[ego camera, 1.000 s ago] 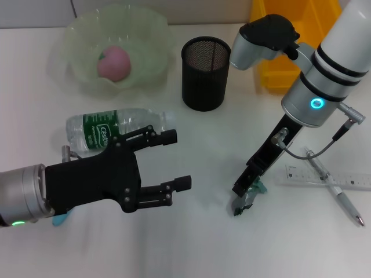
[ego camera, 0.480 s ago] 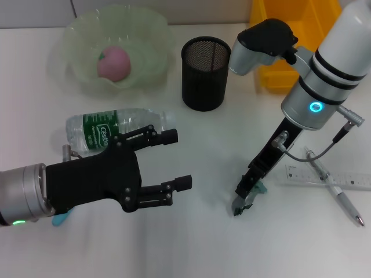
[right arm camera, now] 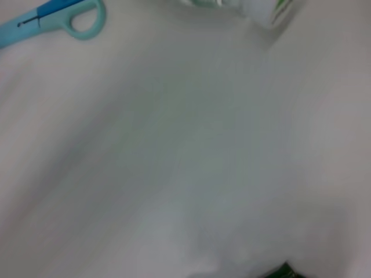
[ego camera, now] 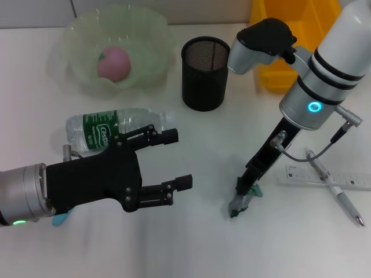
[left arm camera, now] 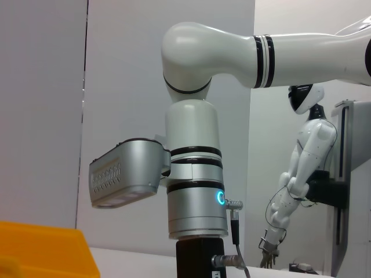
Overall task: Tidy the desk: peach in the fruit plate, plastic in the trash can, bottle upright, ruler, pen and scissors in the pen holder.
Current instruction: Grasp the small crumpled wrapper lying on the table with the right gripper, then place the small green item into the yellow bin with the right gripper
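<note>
My right end effector (ego camera: 239, 204) sits low over the desk (ego camera: 197, 243), closing on a small scrap of greenish plastic (ego camera: 253, 191) that shows between its tips. The relation I care about is scrap to trash can (ego camera: 293, 35): the yellow bin lies well away toward the far right corner, beyond my own right arm, with the pen holder (ego camera: 205, 73) just to its left. I judge the carry has to go up and away from me, keeping right of the mesh cup.

My left end effector (ego camera: 180, 159) hovers with fingers spread wide, its tips pointing toward the desk's middle. The bottle (ego camera: 110, 130) lies on its side just behind it, long axis running left to right, cap toward the centre. The left arm is plainly the nearer one for that.

The peach (ego camera: 113, 62) rests in the fruit plate (ego camera: 152, 32). The ruler (ego camera: 324, 178) and pen (ego camera: 336, 189) lie crossed at the right edge.
</note>
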Controlling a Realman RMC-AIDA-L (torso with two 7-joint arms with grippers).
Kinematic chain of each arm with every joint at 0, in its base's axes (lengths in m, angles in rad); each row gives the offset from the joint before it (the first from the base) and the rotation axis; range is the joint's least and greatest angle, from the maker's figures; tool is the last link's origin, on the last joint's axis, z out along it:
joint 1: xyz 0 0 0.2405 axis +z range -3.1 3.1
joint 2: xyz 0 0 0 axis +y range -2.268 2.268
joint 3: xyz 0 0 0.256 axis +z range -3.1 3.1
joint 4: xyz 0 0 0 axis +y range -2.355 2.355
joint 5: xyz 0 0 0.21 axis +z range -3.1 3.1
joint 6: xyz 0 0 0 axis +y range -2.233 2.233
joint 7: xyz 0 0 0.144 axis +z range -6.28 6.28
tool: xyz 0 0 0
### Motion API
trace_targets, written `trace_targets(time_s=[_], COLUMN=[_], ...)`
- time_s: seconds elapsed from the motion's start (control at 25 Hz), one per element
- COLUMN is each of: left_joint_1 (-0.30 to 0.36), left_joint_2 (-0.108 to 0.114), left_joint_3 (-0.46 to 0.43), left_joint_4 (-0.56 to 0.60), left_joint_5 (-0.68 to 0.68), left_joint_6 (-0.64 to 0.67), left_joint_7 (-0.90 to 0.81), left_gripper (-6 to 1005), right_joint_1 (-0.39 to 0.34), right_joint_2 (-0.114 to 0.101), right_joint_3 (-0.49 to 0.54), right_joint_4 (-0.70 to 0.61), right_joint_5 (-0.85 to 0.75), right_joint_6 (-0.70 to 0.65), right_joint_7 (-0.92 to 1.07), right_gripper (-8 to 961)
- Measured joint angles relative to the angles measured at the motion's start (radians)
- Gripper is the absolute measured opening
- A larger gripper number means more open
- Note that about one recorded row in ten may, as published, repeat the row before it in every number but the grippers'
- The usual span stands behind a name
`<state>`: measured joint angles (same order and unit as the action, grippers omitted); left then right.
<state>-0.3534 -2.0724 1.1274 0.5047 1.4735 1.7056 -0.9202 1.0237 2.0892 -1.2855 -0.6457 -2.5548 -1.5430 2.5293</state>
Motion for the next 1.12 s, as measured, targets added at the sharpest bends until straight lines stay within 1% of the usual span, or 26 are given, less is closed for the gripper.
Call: trace_targets(time_s=[0.16,0.2,0.68,1.12], left_joint_1=[0.002,0.002,-0.001,-0.003], left_joint_2=[0.000,0.000,0.000,0.000], left_joint_3=[0.000,0.000,-0.003,-0.006], left_joint_4=[0.000,0.000,-0.023,-0.023], left_joint_5=[0.000,0.000,-0.003,-0.002], left_joint_6=[-0.001,-0.001,-0.001,-0.001], left_joint_7=[0.002,0.005,0.027,0.028], left_gripper=[758,758,755,752], right_joint_1=[0.000,0.001,-0.007,-0.022], right_joint_2=[0.000,0.000,0.001,0.000], right_joint_3=[0.000,0.000,-0.002,0.009], right_joint_4=[0.000,0.000,0.000,-0.020], right_joint_5=[0.003,0.003,0.004,0.012], right_joint_6=[0.000,0.000,0.002,-0.006], right_joint_7=[-0.002,-0.003,-0.010,-0.016], right_gripper=[599,531,406,370])
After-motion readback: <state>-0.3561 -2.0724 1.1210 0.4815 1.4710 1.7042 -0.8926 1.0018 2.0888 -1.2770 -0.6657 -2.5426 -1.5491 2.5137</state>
